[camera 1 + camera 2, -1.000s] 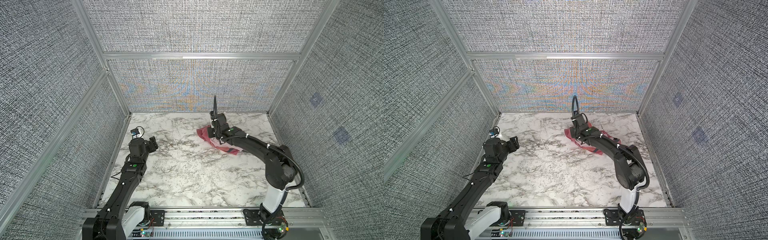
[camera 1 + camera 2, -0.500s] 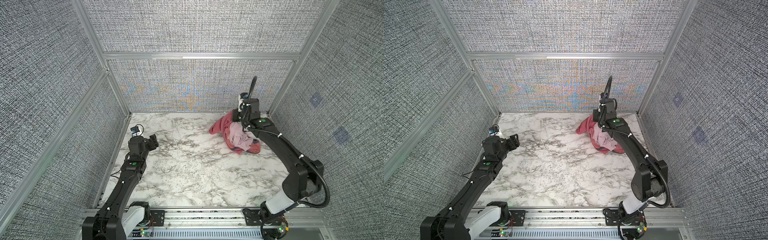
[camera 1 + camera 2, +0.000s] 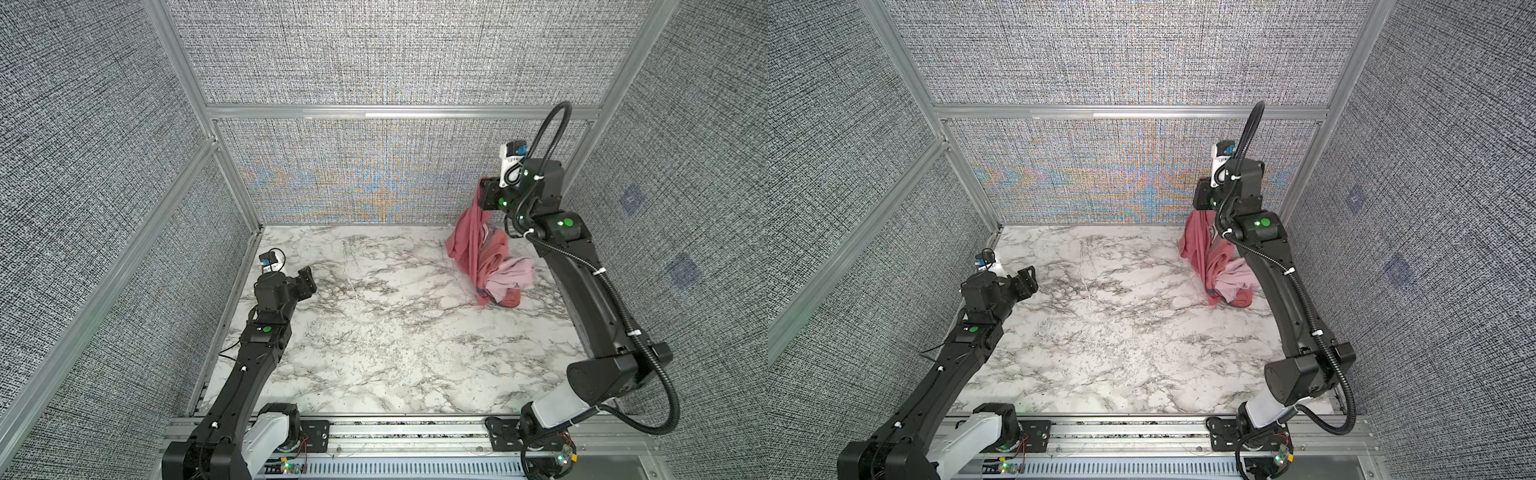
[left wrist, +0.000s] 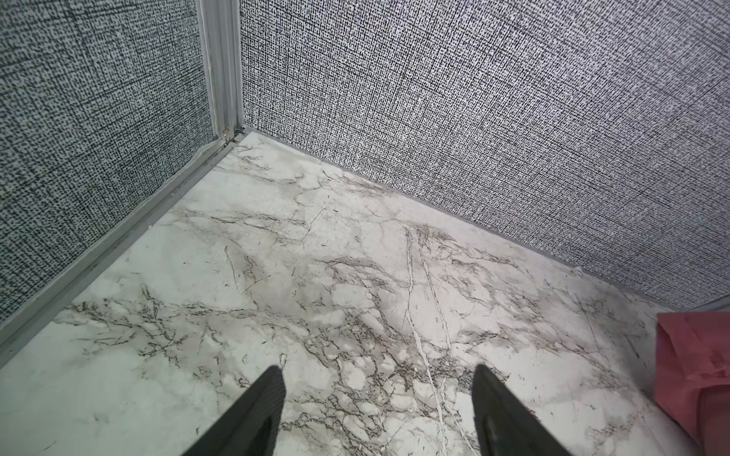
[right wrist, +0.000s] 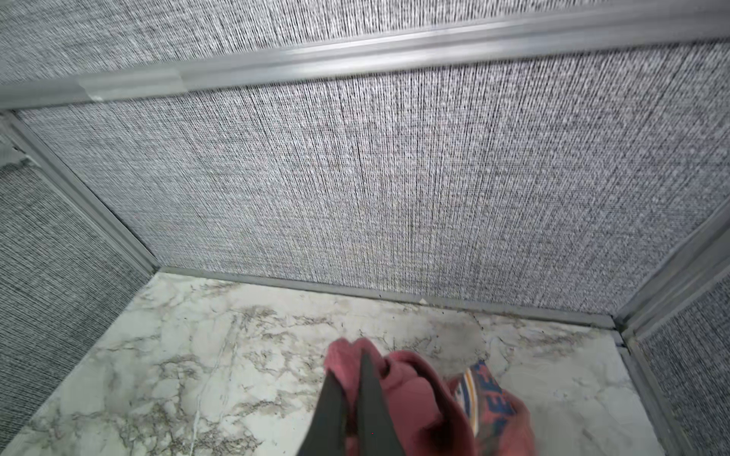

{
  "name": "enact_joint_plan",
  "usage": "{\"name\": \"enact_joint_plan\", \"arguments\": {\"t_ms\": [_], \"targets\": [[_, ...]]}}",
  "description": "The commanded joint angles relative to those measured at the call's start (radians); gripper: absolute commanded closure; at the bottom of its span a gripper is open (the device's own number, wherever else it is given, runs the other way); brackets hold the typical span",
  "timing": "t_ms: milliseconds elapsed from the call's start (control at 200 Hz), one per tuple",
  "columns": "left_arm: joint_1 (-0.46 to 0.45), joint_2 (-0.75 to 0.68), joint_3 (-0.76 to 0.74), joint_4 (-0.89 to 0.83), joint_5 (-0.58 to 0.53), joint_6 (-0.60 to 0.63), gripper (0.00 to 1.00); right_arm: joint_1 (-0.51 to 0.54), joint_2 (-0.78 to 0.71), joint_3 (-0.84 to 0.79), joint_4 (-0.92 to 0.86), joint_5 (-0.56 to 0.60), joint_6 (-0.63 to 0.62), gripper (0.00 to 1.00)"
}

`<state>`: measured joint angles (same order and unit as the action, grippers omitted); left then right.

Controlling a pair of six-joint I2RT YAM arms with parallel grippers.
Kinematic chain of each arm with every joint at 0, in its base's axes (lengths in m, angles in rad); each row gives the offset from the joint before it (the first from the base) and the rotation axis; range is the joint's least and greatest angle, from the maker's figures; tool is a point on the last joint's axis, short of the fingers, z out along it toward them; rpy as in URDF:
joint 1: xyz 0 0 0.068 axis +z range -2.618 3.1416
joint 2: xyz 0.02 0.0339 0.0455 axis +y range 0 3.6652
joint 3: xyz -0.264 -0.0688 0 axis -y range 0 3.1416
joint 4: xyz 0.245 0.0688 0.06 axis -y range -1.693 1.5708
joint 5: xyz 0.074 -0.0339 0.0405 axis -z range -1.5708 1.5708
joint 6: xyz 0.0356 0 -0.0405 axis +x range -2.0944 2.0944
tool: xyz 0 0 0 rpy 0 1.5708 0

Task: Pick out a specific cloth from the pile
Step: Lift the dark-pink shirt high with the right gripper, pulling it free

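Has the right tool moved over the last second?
Yes. The right tool, shut on the cloth, has risen off the table and shifted right, toward the back right corner post.

pile (image 3: 509,276): on table (image 3: 395,332), far-right part, near back wall (image 3: 374,166) | cloth (image 3: 467,239): hangs from right gripper (image 3: 483,194), above and just left of pile, lower end reaching into pile | right gripper: high above pile, before back wall | left gripper (image 3: 307,276): over table's left side, well apart from pile

L arm (image 3: 247,374), R arm (image 3: 590,299) blk, green dots (image 3: 562,223), white base links (image 3: 555,409), ribbed cables (image 3: 670,384).
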<state>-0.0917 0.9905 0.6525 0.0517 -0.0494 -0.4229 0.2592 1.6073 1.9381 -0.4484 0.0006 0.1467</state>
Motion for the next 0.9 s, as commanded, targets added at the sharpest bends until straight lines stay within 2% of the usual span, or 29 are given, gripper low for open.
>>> {"name": "enact_joint_plan", "arguments": {"t_ms": [0,250,415,555,645,896], "targets": [[0.001,-0.006,0.010,0.004,0.013,-0.002,0.23,-0.005,0.034,0.117,-0.027,-0.068,0.004,1.00],[0.001,-0.010,-0.003,0.016,0.019,-0.017,0.24,-0.005,0.133,0.381,-0.130,-0.184,0.020,1.00],[0.000,-0.013,-0.005,0.019,0.023,-0.025,0.24,-0.005,0.150,0.471,-0.148,-0.265,0.033,1.00],[0.000,-0.031,0.007,0.003,0.025,-0.028,0.24,0.005,0.150,0.523,-0.144,-0.379,0.070,1.00],[-0.001,-0.058,0.028,-0.019,0.020,-0.027,0.25,0.039,0.139,0.530,-0.142,-0.423,0.065,1.00],[0.000,-0.129,0.159,-0.176,-0.032,0.032,0.24,0.188,0.114,0.533,-0.139,-0.399,0.020,1.00]]}}
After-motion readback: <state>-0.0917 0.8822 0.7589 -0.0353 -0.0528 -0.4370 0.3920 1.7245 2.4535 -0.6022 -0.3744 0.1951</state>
